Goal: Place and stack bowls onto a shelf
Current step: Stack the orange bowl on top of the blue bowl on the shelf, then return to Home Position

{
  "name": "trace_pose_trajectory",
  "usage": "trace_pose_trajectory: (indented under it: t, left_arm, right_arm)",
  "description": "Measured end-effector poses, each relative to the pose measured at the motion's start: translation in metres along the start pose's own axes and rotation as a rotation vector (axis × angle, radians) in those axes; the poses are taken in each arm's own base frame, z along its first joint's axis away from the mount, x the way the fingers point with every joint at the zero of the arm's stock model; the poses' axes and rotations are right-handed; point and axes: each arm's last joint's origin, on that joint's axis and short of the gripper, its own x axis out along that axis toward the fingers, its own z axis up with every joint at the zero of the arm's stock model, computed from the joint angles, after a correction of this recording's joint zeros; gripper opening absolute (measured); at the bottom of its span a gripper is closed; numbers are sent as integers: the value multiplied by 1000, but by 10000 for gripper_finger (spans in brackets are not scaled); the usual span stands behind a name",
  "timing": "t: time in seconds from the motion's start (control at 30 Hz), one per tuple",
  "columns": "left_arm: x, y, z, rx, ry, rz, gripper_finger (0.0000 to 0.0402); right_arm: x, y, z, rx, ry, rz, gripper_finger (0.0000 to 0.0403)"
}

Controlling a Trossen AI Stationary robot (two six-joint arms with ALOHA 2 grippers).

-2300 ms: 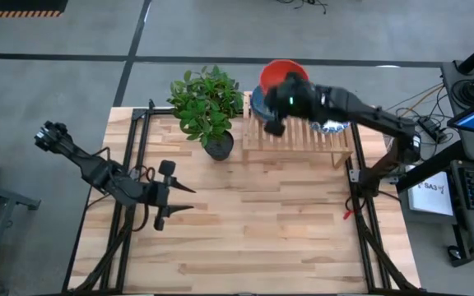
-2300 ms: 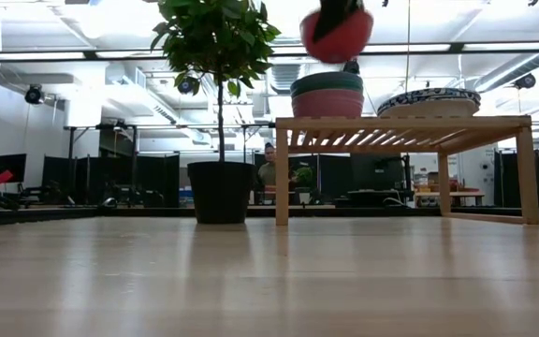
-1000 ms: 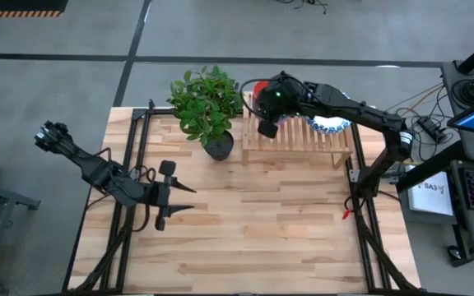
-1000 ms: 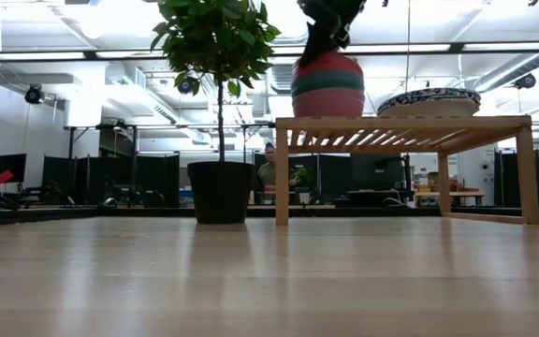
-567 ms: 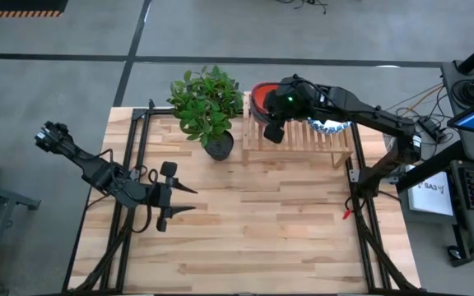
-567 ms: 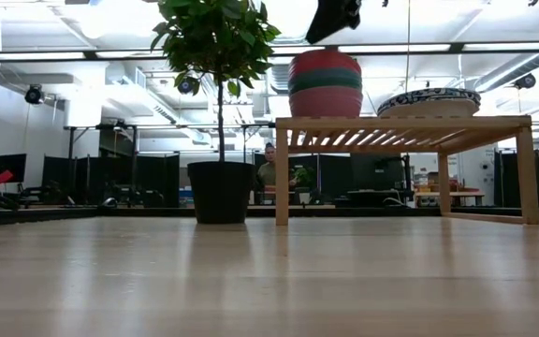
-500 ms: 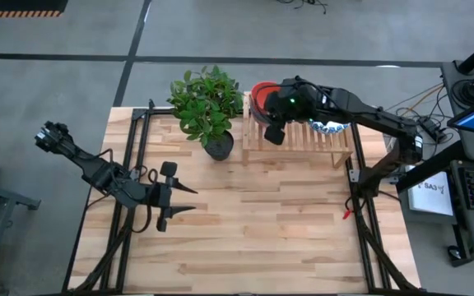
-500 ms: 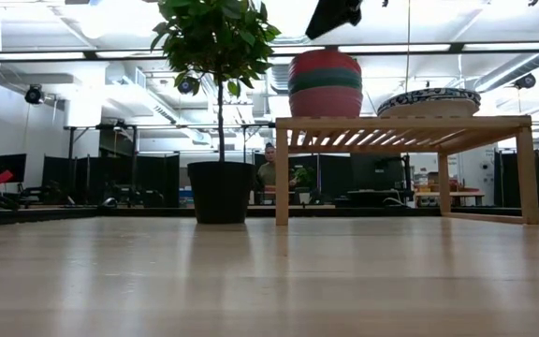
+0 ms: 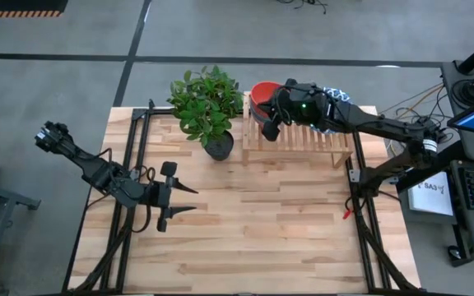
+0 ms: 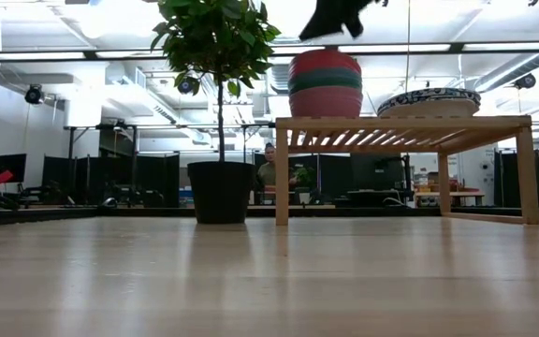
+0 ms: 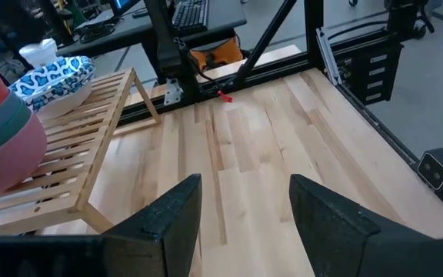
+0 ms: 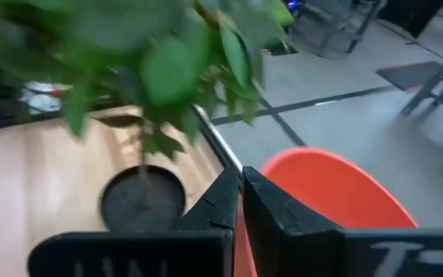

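Note:
On the wooden slat shelf (image 9: 303, 136) a stack of plain bowls (image 10: 326, 84) stands at its left end: red on top (image 9: 260, 93), then dark green, then pink. White bowls with blue-patterned rims (image 10: 429, 100) are stacked at the shelf's right end, partly hidden under my right arm in the high view. My right gripper (image 9: 267, 131) hangs shut just above the stack's near side and is clear of it in the low view (image 10: 309, 33). My left gripper (image 9: 189, 198) is open and empty over the table's left half.
A leafy plant in a dark pot (image 9: 218, 145) stands just left of the shelf, close to my right gripper. Bare wooden tabletop (image 9: 270, 222) lies in front of the shelf. Black frame rails run along the table's left and right sides.
My right gripper, which was down on the red bowl at the top of the stack, has let go and risen clear. The red bowl now rests on the dark green one.

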Motion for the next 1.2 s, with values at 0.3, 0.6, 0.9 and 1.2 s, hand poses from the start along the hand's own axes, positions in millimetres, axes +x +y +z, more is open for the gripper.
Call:
trace_pose_trajectory:
  t: [0.3,0.6,0.9,1.2]
  left_arm:
    - [0,0,0,-2,-3,7,181]
    - [0,1,0,-2,-2,47,181]
    - [0,1,1,-8,-12,49,181]
    - [0,1,1,-8,-12,49,181]
  right_arm:
    - [10,-1,-33,43,-19,-16,9]
    - [0,-11,-10,41,-106,-43,9]
    - [40,-11,-25,22,-16,-49,8]
    - [34,-12,-17,53,-45,-51,8]
